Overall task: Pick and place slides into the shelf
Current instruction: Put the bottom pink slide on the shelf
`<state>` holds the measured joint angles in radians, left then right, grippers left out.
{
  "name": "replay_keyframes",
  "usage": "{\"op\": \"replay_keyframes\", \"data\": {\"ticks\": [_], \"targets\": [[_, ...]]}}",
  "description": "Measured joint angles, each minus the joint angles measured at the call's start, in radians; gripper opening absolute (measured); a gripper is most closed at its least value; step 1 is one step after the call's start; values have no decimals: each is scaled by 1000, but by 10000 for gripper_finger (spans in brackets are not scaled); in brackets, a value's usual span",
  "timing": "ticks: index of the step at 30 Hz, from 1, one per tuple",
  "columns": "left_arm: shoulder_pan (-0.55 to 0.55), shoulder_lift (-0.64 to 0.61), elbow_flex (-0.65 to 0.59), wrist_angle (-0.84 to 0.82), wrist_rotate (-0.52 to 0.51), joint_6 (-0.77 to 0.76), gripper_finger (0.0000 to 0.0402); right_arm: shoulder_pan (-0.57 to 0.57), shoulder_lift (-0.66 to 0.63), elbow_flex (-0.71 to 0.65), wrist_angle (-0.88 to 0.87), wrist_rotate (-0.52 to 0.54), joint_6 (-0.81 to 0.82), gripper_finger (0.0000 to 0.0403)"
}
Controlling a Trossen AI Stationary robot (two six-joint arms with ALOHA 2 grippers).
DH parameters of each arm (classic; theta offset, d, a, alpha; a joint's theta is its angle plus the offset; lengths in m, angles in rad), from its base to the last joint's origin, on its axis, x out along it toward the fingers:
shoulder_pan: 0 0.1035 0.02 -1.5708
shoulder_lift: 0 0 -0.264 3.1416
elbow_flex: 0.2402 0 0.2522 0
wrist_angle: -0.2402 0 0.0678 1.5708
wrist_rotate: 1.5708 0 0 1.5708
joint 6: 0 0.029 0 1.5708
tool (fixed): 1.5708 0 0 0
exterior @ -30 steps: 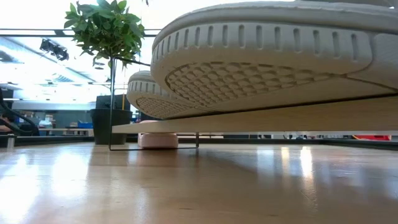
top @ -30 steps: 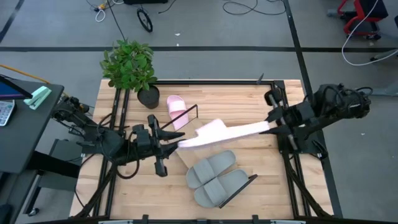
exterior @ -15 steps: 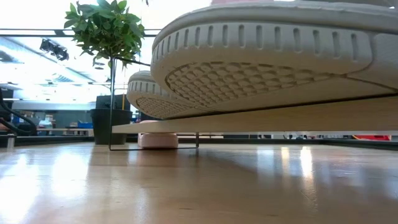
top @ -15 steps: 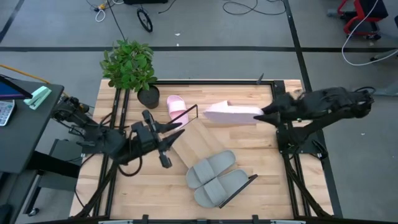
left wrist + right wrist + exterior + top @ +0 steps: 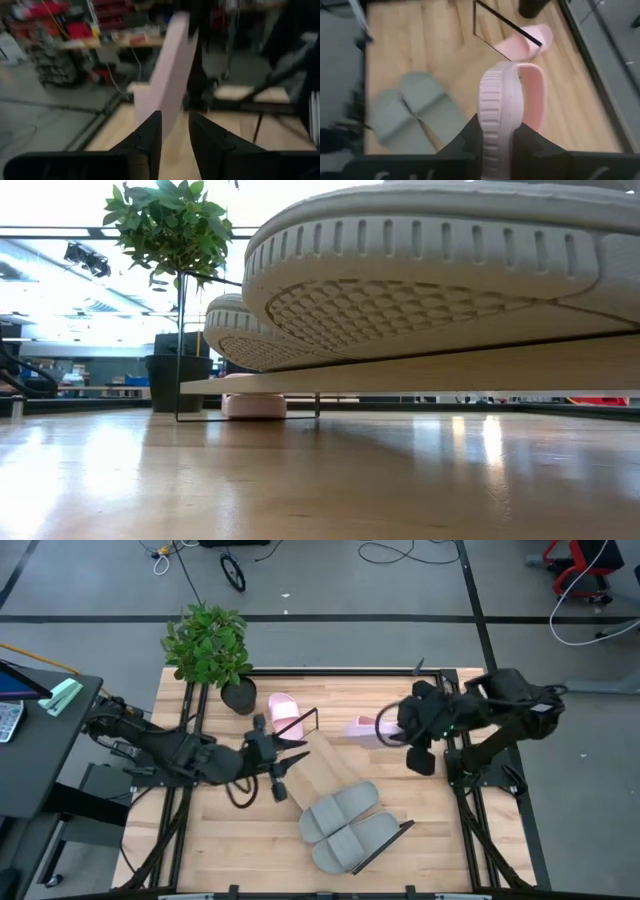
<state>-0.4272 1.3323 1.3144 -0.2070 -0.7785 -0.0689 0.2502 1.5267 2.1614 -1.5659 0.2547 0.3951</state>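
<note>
Near the middle right of the high view, the right claw (image 5: 392, 730) pinched a pink slide (image 5: 363, 727) above the counter (image 5: 440, 840). Two grey slides (image 5: 345, 825) already lay on the shelf (image 5: 310, 765). Low down, their soles filled the frame. Up close in the right wrist view, the claw gripped the sole, probably to carry it over. The left claw (image 5: 290, 750) waited mid-frame, fingers slightly apart, holding nothing.

Two pale pink slides (image 5: 285, 712) with ribbed soles, two grey slides (image 5: 345, 826), light-wood shelf (image 5: 315, 772), green plant (image 5: 207, 643), black pot (image 5: 239, 696).
</note>
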Motion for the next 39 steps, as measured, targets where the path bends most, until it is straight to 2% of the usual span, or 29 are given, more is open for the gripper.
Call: {"op": "replay_keyframes", "data": {"ticks": [4,7,11,16,21,26,30,35,39], "targets": [[38,11,0,-67,32,65,108,-56,58,85,-2,-89,40,58],[57,11,0,-64,52,173,115,-108,84,84,-5,-166,63,58],[89,11,0,-68,75,242,129,-164,100,58,-9,-247,84,58],[132,11,0,-87,141,282,146,-209,150,55,-5,-247,83,58],[146,11,0,-109,147,283,157,-223,200,55,-7,-245,109,58],[146,11,0,-119,146,290,153,-214,255,55,-4,-225,180,58],[138,8,0,-147,146,291,144,-190,299,55,-3,-165,229,58],[114,-17,0,-265,144,286,133,-157,319,54,-3,-117,320,58],[85,-66,1,-395,145,205,125,-140,326,17,-4,-76,388,58]]}}
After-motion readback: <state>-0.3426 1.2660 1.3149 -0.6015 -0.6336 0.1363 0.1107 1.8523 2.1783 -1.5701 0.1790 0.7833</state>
